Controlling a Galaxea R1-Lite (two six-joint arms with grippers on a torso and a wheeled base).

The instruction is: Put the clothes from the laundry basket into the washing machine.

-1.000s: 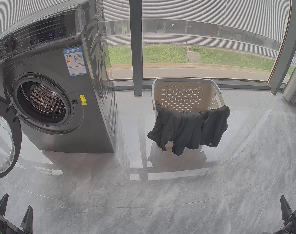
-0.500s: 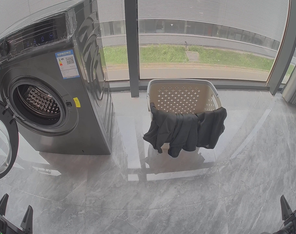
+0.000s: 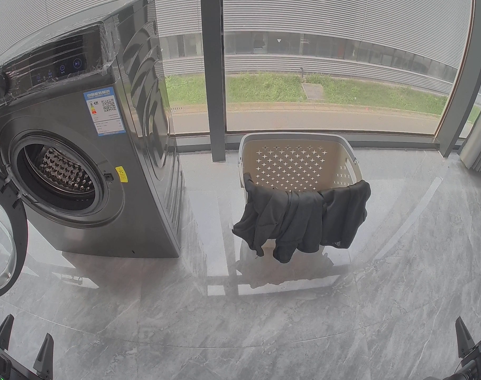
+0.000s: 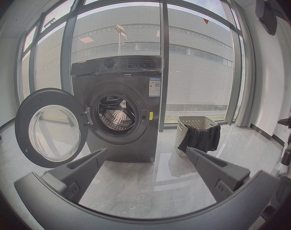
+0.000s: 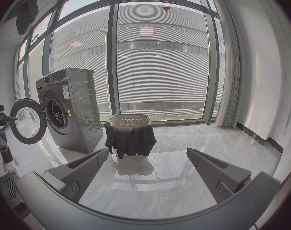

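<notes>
Grey marbled floor tiles (image 3: pixel 304 317) run up to a wall of tall windows (image 3: pixel 330 54). A dark window post (image 3: pixel 213 64) rises behind the gap between machine and basket. The cream laundry basket (image 3: pixel 296 136) stands on the floor close to the glass, its back wall pierced with star-shaped holes. The clothes (image 3: pixel 298 220), dark grey to black and limp, hang over the basket's near rim, their ends drooping down the outside towards the floor. To the basket's left, apart from it, stands the dark grey washing machine (image 3: pixel 140 149), with clear film over its control panel. Its round door (image 3: pixel 5 233) is swung wide to the left, and the metal drum (image 3: pixel 63 172) shows through the opening. A pale curtain (image 3: pixel 480 143) hangs at the far right. Floor tiles lie between the grippers and the basket. The left gripper (image 4: pixel 146 150) sits low and well short of the machine, jaws spread wide, holding nothing. The right gripper (image 5: pixel 147 150) faces the basket from a distance, equally wide and bare.
</notes>
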